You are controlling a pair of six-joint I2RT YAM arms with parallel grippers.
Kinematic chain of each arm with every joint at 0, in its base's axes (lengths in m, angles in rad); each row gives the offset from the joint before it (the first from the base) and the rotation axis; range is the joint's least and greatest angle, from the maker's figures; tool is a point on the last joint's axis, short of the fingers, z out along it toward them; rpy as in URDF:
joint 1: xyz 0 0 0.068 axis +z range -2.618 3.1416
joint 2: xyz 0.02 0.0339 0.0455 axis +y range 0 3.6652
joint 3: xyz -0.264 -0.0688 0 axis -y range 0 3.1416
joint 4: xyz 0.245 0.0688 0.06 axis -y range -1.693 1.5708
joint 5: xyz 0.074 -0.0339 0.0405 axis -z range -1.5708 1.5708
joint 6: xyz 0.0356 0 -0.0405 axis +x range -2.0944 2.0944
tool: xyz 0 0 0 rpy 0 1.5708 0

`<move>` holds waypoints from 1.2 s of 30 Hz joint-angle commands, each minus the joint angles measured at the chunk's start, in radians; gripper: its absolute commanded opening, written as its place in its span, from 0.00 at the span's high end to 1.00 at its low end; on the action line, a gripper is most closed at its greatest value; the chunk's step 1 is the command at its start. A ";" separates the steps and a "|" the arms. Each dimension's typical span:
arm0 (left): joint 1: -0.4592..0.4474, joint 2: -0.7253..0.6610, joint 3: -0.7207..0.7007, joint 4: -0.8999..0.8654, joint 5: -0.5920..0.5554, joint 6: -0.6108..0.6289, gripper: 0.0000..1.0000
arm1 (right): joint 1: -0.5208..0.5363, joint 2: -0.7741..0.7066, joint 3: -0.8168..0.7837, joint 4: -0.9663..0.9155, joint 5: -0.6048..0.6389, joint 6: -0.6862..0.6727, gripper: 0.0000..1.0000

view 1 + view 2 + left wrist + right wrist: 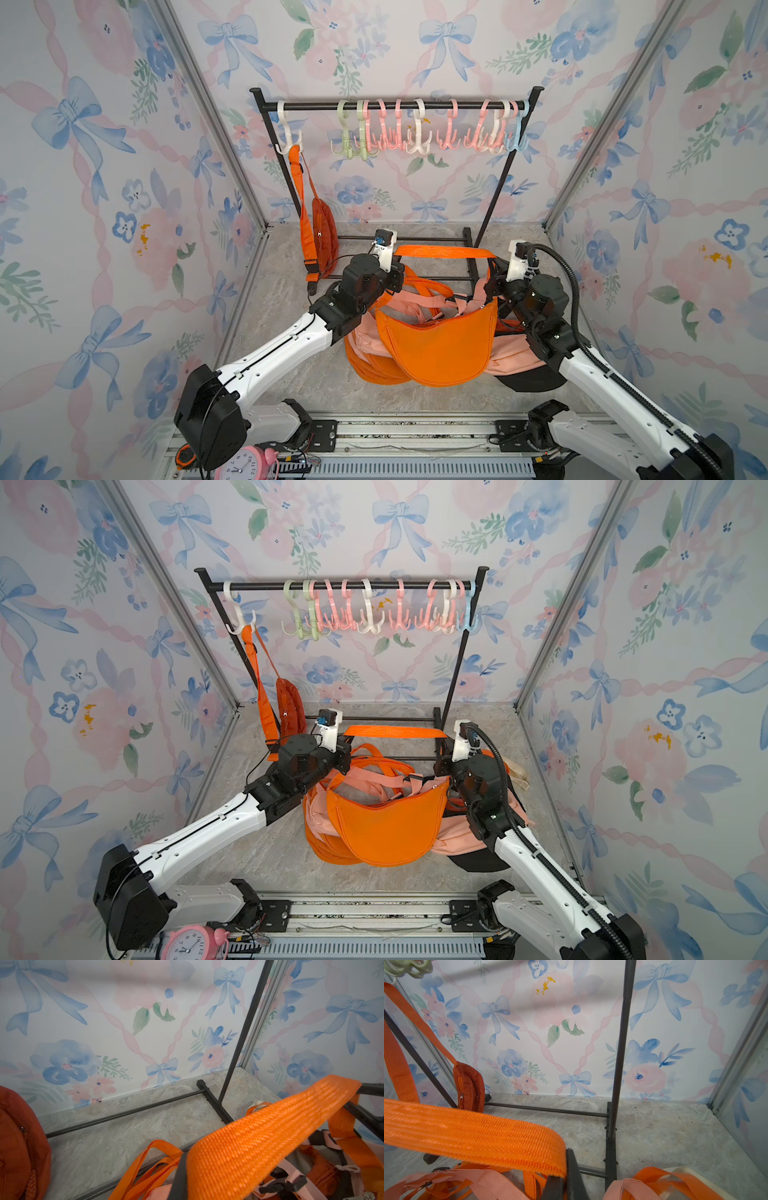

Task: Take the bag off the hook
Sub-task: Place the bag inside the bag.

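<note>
Between left pincer (398, 266) and right pincer (495, 270), orange bag (440, 353) slung crosswise, mouth-up

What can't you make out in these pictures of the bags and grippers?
Left gripper fingertips: left wrist view, orange strap covers them.
Black item: both top views, peach bags hide most.
Pink clock: both top views, bottom edge cuts it.
White hook prong carrying strap: both top views, too small.

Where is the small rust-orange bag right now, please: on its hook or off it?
On its hook: the rust-orange bag hangs by its strap from the white hook on the rack's rail.
</note>
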 commanded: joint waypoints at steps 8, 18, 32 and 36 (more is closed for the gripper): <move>0.062 0.177 0.122 0.018 -0.008 -0.049 1.00 | -0.113 0.184 -0.007 0.171 -0.054 0.101 0.99; 0.064 0.354 0.222 -0.022 0.063 -0.065 0.76 | -0.138 0.269 -0.058 0.257 -0.093 0.146 0.94; 0.035 0.357 0.215 -0.031 0.108 -0.103 0.54 | -0.125 0.287 -0.052 0.251 -0.196 0.161 0.35; 0.028 0.292 0.207 -0.034 0.064 -0.088 0.52 | -0.101 0.242 -0.032 0.215 -0.192 0.117 0.22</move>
